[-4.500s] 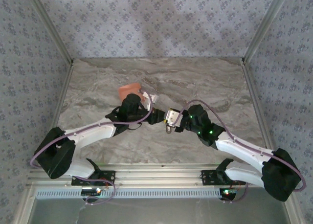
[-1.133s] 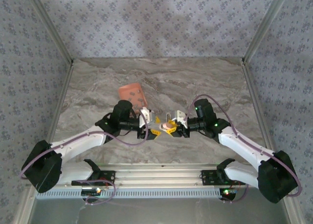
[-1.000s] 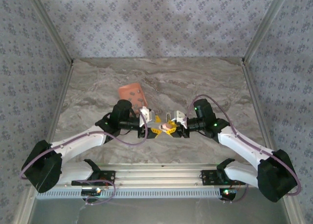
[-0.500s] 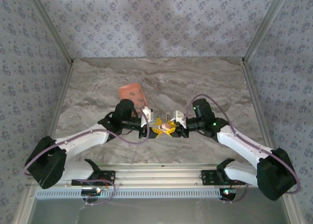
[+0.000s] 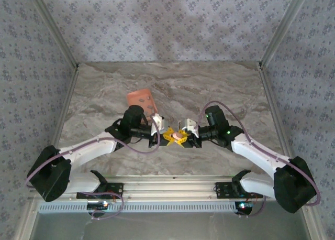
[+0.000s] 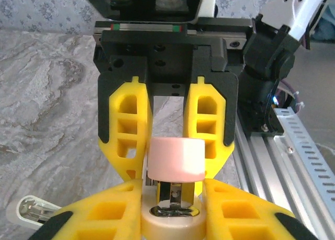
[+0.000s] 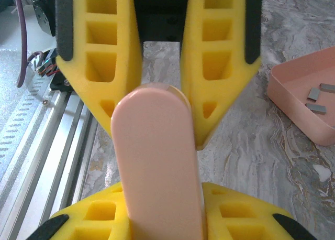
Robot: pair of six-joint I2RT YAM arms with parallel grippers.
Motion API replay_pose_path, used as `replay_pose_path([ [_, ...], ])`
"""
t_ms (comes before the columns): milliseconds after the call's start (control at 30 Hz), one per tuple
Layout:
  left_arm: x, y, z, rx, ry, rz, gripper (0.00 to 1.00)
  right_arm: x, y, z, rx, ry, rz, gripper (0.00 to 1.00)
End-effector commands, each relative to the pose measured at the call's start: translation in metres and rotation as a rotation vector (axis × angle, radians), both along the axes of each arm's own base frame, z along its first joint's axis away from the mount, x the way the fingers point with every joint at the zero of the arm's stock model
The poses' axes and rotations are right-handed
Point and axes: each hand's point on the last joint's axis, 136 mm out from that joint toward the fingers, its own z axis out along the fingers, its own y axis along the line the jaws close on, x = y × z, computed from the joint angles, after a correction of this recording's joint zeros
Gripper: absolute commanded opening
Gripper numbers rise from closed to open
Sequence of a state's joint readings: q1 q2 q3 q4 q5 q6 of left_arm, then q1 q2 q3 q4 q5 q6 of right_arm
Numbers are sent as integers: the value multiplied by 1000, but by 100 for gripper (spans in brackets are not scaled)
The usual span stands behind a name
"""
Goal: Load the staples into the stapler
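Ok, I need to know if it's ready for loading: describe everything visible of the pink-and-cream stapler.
Small stapler: long, round-ended pink plastic top over a rounded cream base, a grey metal channel showing between them. It is clamped between the yellow-fingered left gripper and right gripper. Whether it is loaded is unclear.

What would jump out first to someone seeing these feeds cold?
Two yellow-fingered grippers meet tip to tip at the near middle of the table, the left gripper and right gripper both seemingly clamped on the pink-topped stapler. Next comes the salmon tray, farther back on the left, with staples lying in it.
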State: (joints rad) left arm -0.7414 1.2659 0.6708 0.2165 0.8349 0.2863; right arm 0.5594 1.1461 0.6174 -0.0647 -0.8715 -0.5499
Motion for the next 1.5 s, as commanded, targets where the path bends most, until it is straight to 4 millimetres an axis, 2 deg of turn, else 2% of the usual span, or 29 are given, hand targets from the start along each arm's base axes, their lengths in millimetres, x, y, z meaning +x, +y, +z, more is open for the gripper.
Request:
replay_pose_path([
  [0,-6,-4,11,-16,-1,-49,19,5,5,16,26,-36,6,16],
  [100,-6,-3,9,-1,-2,-48,18,8,5,21,35,-22,-18,41],
  [233,-5,-3,7,18,0,-48,16,8,8,30,64,-14,-15,46],
  [533,0,-1,0,59,-18,-21,14,1,10,43,99,2,24,40],
  [733,0,0,-2,70,-19,-17,14,-1,8,47,107,0,22,20],
  [867,0,2,-2,67,-23,-14,13,1,0,44,114,6,2,16],
  [1167,2,12,-1,51,-25,19,13,4,-18,37,158,38,-75,16],
  [1467,4,23,7,29,-57,67,13,15,-34,23,205,109,-220,27],
])
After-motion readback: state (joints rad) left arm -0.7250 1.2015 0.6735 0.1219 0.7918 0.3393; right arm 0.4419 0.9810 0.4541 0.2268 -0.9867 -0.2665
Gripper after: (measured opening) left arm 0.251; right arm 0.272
